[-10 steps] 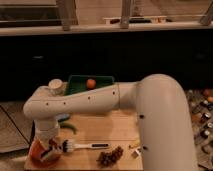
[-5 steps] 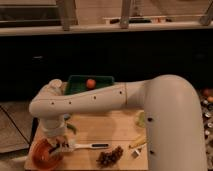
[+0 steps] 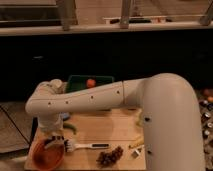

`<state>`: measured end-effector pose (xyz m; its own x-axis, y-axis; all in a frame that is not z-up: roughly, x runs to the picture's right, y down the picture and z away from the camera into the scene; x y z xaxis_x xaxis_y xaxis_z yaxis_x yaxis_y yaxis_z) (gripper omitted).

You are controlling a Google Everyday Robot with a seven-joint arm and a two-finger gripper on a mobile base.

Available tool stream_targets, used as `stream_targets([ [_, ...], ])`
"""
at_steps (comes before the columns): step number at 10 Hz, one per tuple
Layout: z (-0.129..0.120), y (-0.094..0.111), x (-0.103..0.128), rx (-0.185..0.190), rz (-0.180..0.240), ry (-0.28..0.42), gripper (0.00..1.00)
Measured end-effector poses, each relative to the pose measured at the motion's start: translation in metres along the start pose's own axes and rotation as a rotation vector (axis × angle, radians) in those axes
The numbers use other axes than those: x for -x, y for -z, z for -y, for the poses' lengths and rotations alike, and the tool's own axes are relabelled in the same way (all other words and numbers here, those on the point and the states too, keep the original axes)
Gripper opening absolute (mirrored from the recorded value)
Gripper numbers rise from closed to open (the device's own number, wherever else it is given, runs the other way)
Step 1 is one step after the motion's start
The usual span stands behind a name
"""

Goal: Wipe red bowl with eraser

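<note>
Now the gripper [image 3: 54, 142] is over the red bowl [image 3: 46, 155] rim, seemingly for wiping; whether it holds the eraser, I cannot tell. Just right lies the dish brush [image 3: 82, 146]; beyond, the green tray [image 3: 75, 83].
</note>
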<state>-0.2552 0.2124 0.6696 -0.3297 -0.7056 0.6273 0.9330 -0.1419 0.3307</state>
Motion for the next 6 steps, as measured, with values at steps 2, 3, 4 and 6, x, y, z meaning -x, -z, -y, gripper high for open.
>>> stream_targets([
  [2,0.021,-0.003,-0.006,-0.019,0.008,0.052,0.04],
  [3,0.027,-0.004,-0.006,-0.029,0.021,0.072,0.04],
  [4,0.027,-0.005,-0.002,-0.026,0.041,0.087,0.04],
  [6,0.029,-0.007,0.008,-0.032,0.070,0.100,0.04],
])
